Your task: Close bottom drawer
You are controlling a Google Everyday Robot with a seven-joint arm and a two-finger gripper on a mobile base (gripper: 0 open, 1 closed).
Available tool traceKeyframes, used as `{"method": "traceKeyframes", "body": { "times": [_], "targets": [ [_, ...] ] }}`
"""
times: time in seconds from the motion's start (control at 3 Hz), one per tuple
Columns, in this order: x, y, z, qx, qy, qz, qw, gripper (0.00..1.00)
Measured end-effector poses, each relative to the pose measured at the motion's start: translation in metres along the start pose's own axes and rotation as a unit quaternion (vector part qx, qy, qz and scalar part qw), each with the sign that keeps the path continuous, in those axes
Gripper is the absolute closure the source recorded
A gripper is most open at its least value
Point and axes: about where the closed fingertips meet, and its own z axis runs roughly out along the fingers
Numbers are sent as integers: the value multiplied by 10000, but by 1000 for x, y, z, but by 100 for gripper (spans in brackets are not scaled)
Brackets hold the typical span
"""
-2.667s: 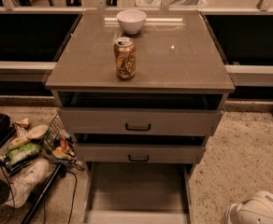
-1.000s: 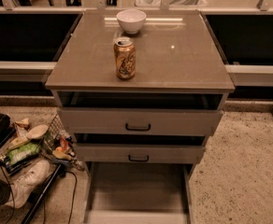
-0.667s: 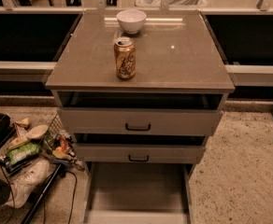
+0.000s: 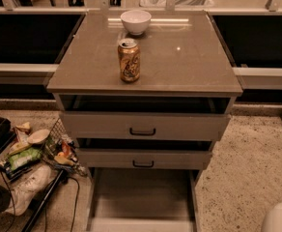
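The grey cabinet [image 4: 143, 66] has three drawers, all open. The bottom drawer [image 4: 141, 199] is pulled far out toward me; I see its bare inside floor and the top of its front panel at the lower edge of the view. Its handle is out of view. The middle drawer [image 4: 143, 157] and the top drawer [image 4: 143, 125] each stand a little open, with black bar handles. My gripper is not in view. Only a white rounded part of the robot [image 4: 280, 219] shows in the lower right corner, to the right of the bottom drawer and apart from it.
A gold can [image 4: 129, 60] and a white bowl [image 4: 135, 21] stand on the cabinet top. A wire basket of snacks and packets [image 4: 39, 151], a white shoe [image 4: 27, 187] and black cables lie on the speckled floor to the left. More floor lies to the right.
The white robot part was in the lower right corner 2.7 s ago, out of view in the two later frames, and shows there again now. The drawers have not moved.
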Motion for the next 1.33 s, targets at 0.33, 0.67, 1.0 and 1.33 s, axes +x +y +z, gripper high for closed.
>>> {"method": "traceKeyframes", "body": {
  "times": [0.33, 0.67, 1.0, 1.33],
  "targets": [
    [-20, -39, 8, 273, -126, -80, 9995, 100],
    [-20, -39, 8, 273, -126, -80, 9995, 100],
    [-40, -75, 20, 395, -231, -88, 9989, 100],
    [-55, -106, 32, 432, -282, -35, 9987, 100]
  ]
}}
